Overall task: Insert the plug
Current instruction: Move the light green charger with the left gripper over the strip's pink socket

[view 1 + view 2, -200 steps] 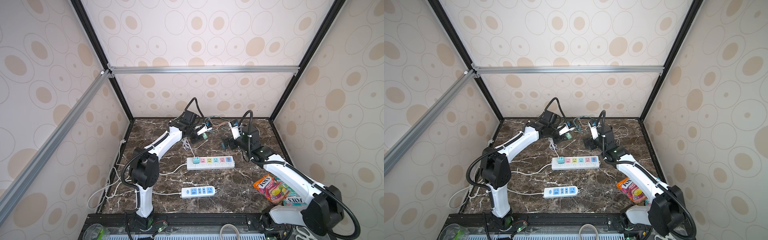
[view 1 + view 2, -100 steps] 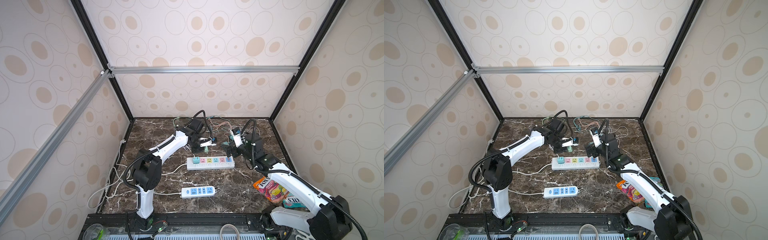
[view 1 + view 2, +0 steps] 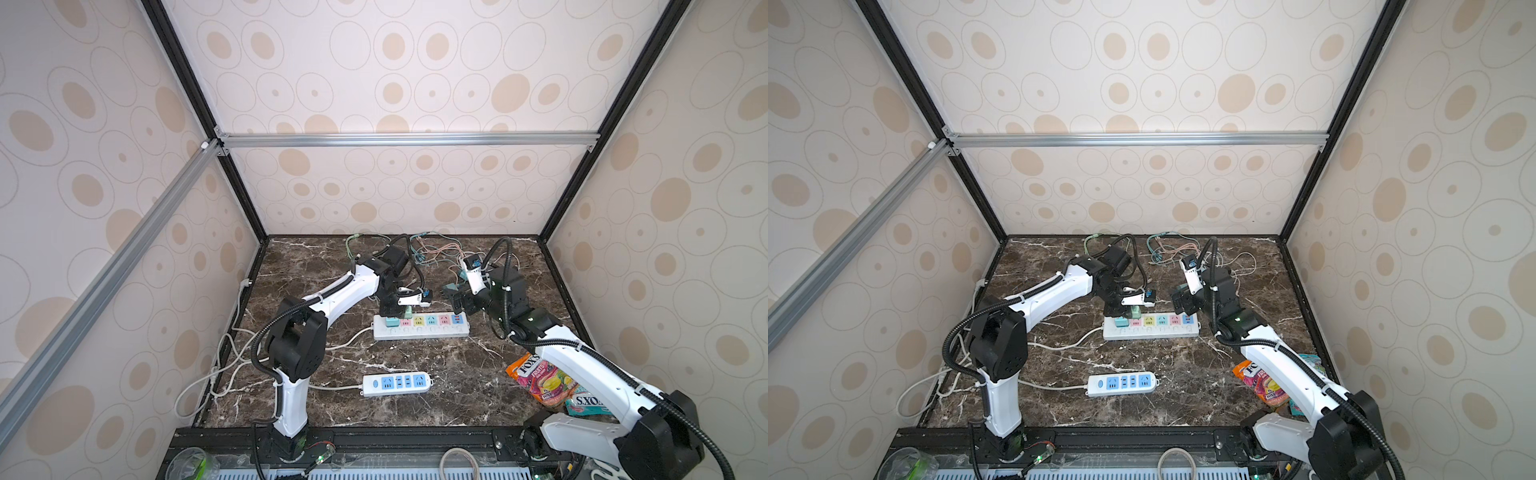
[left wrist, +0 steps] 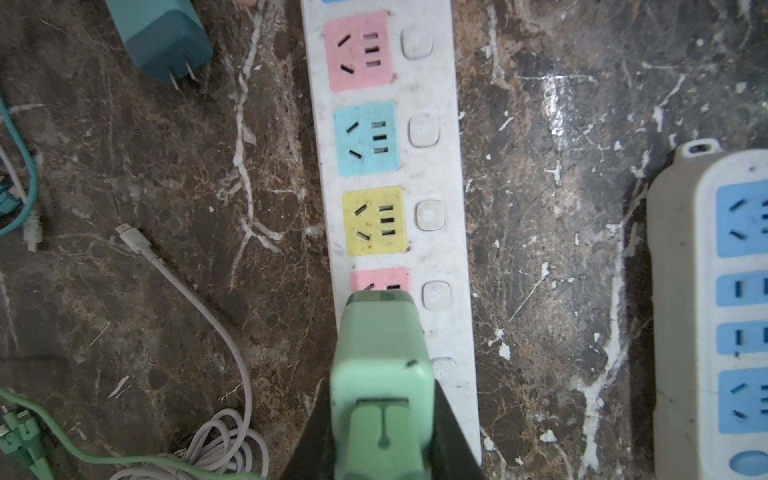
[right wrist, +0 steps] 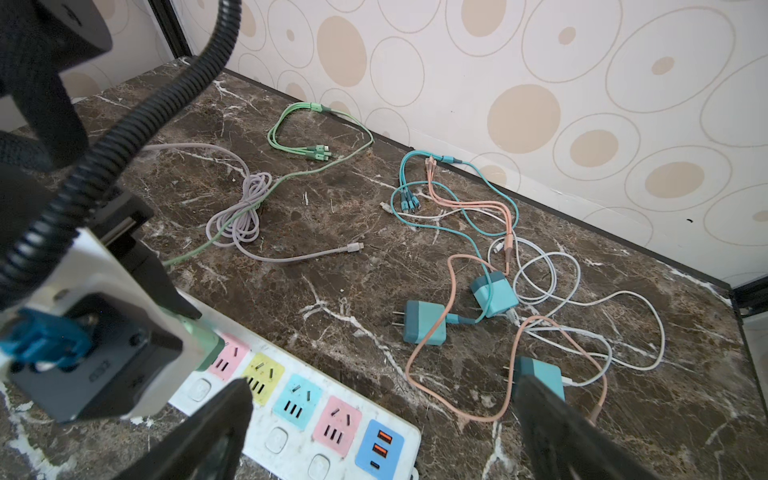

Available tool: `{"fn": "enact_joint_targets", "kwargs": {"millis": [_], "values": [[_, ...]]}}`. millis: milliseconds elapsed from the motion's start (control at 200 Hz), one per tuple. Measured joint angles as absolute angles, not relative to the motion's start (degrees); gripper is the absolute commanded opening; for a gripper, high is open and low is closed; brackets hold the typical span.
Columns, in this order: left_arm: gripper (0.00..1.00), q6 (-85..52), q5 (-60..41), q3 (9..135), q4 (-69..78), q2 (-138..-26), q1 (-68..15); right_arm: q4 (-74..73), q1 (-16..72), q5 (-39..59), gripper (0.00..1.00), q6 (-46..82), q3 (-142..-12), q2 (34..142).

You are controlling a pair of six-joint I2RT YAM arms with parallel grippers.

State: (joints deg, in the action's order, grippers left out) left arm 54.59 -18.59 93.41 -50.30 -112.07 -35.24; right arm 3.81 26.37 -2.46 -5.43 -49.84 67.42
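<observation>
Marble tabletop (image 3: 457,399): left hand (image 3: 401,308), gripping the green plug (image 4: 380,332), had swung over the power strip (image 3: 419,331)'s pink socket (image 4: 380,279), insertion seemingly next; right hand (image 3: 456,300) gaped empty.

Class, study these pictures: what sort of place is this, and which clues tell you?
Probably a robot test cell, not a home: patterned panels on an aluminium frame, a left arm and right arm mounted at a marble tabletop, and a coloured power strip with loose chargers laid out for practice.
</observation>
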Motion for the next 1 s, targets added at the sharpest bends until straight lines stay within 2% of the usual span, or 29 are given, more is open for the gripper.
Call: {"fn": "enact_joint_targets", "kwargs": {"millis": [395, 710, 1000], "values": [[0.0, 54.46, -16.99, 93.82, -51.11, -115.35, -37.15, 3.79, 26.37, -2.59, 1.0, -5.43, -49.84, 68.36], [0.0, 52.12, -14.39, 100.79, -55.44, -119.5, -37.39, 3.79, 26.33, -2.57, 1.0, -5.43, -49.84, 68.38], [0.0, 51.27, -13.47, 101.12, -55.83, -119.61, -37.41, 3.81, 26.33, -2.61, 1.0, -5.43, -49.84, 68.38]]}}
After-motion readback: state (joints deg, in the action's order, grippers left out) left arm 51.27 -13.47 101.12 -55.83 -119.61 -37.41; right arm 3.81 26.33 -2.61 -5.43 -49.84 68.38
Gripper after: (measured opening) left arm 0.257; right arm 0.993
